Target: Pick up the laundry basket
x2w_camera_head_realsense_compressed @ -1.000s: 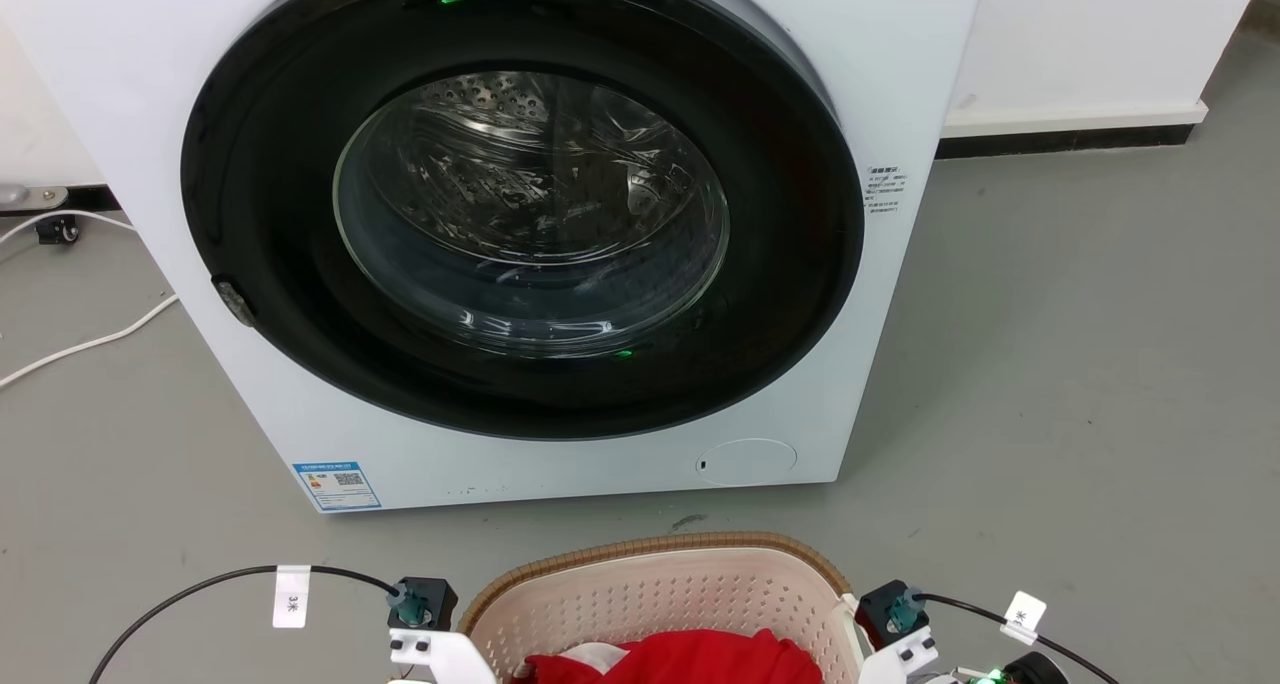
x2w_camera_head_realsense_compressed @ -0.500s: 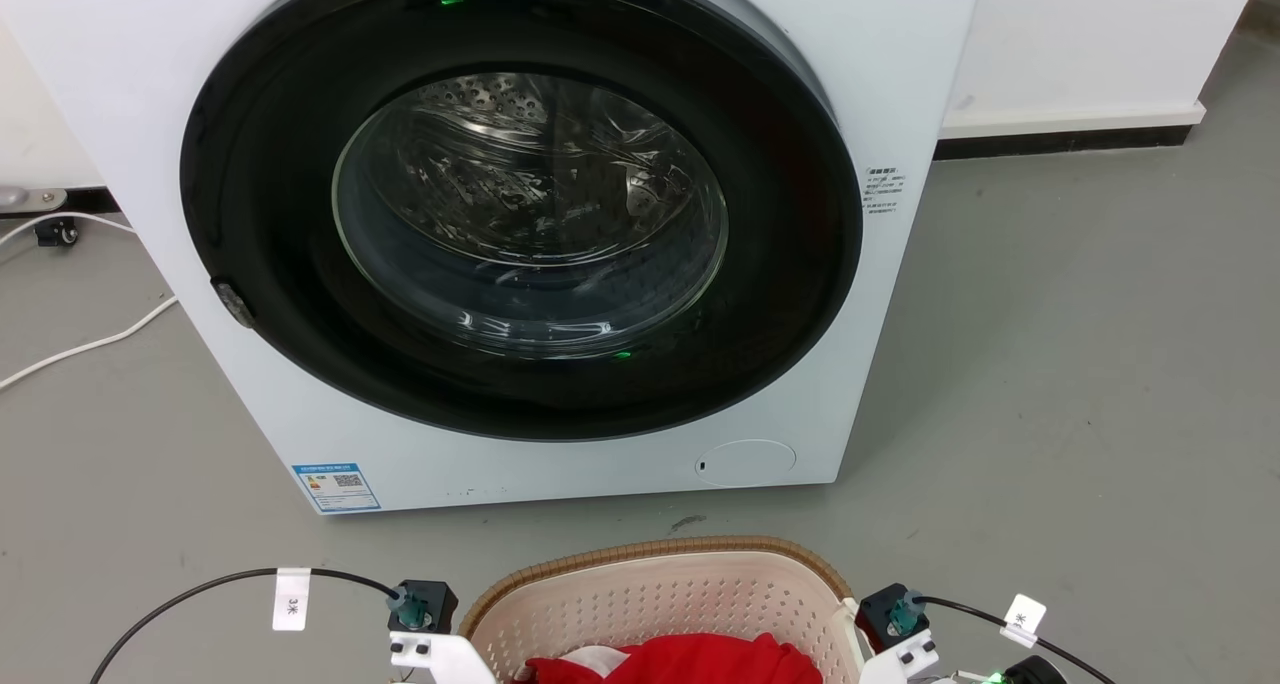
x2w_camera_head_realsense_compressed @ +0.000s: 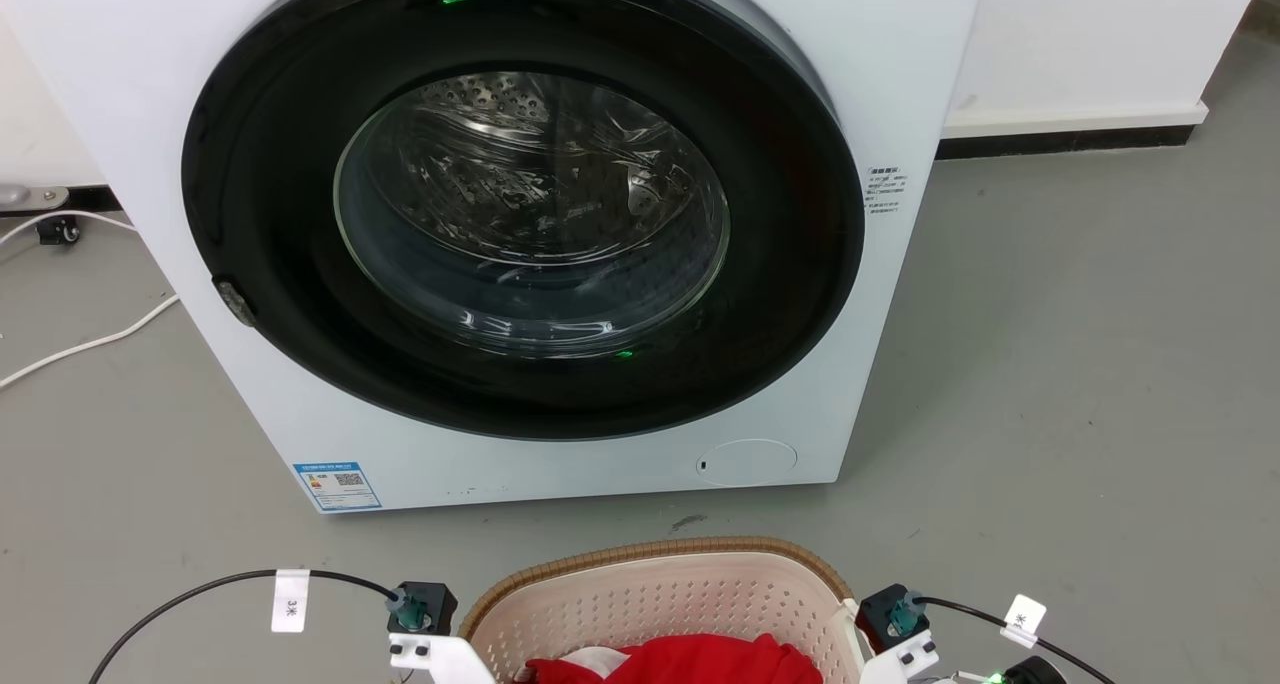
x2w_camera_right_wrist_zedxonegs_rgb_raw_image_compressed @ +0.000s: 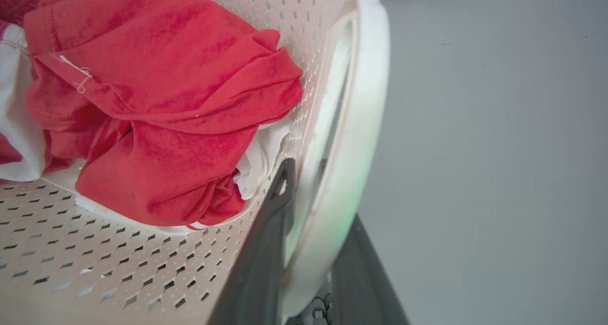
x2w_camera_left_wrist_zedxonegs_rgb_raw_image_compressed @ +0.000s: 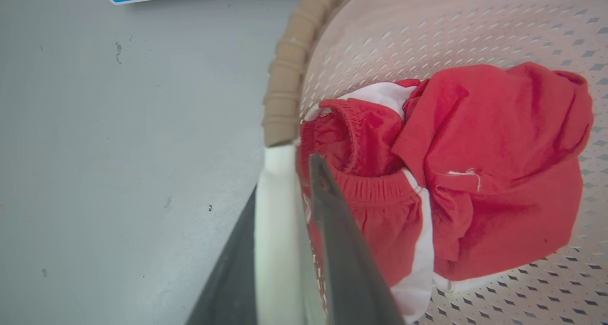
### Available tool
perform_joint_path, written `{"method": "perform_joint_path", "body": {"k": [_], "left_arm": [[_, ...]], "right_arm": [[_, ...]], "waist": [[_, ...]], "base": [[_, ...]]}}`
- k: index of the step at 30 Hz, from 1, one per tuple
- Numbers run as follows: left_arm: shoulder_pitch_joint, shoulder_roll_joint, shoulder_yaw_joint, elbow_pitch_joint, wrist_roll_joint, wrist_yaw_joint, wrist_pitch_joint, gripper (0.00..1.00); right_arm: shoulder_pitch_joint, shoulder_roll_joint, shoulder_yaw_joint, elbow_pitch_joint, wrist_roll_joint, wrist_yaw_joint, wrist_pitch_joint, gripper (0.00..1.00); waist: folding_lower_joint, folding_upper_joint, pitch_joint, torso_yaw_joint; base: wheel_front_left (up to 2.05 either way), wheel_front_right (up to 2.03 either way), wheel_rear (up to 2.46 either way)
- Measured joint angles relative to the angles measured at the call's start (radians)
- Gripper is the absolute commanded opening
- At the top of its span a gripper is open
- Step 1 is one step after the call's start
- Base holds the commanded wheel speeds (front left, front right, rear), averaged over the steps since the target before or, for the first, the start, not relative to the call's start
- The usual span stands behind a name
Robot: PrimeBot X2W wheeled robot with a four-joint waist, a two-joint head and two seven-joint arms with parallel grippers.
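Cream holey plastic laundry basket (x2w_camera_head_realsense_compressed: pixel 650 594) looks stiff, light, smooth. Left gripper (x2w_camera_left_wrist_zedxonegs_rgb_raw_image_compressed: pixel 285 177) pinches left white side handle (x2w_camera_left_wrist_zedxonegs_rgb_raw_image_compressed: pixel 275 249); right gripper (x2w_camera_right_wrist_zedxonegs_rgb_raw_image_compressed: pixel 318 196) pinches right white side handle (x2w_camera_right_wrist_zedxonegs_rgb_raw_image_compressed: pixel 365 101). Lift level.

White tag (x2w_camera_head_realsense_compressed: pixel 291 600) with "3米" on a black cable (x2w_camera_head_realsense_compressed: pixel 350 575) (washing machine sticker (x2w_camera_head_realsense_compressed: pixel 337 485) print too small)

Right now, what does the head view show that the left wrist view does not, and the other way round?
The head view adds the front of the washing machine with its round door closed, and a white cable on the floor at the left. The left wrist view adds the left gripper, its dark fingers on either side of the white handle. Both share the laundry basket, the red clothes in it, the grey floor and the blue label.
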Motion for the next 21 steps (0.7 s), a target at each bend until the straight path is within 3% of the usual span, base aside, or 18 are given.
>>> {"method": "perform_joint_path", "body": {"k": [21], "left_arm": [[-0.001,0.002,-0.032,0.003,-0.038,0.000,0.000,0.00]], "right_arm": [[0.004,0.001,-0.018,0.000,-0.018,0.000,0.004,0.00]], "waist": [[-0.0001,0.0000,0.000,0.001]], "base": [[0.00,0.00,0.00]]}}
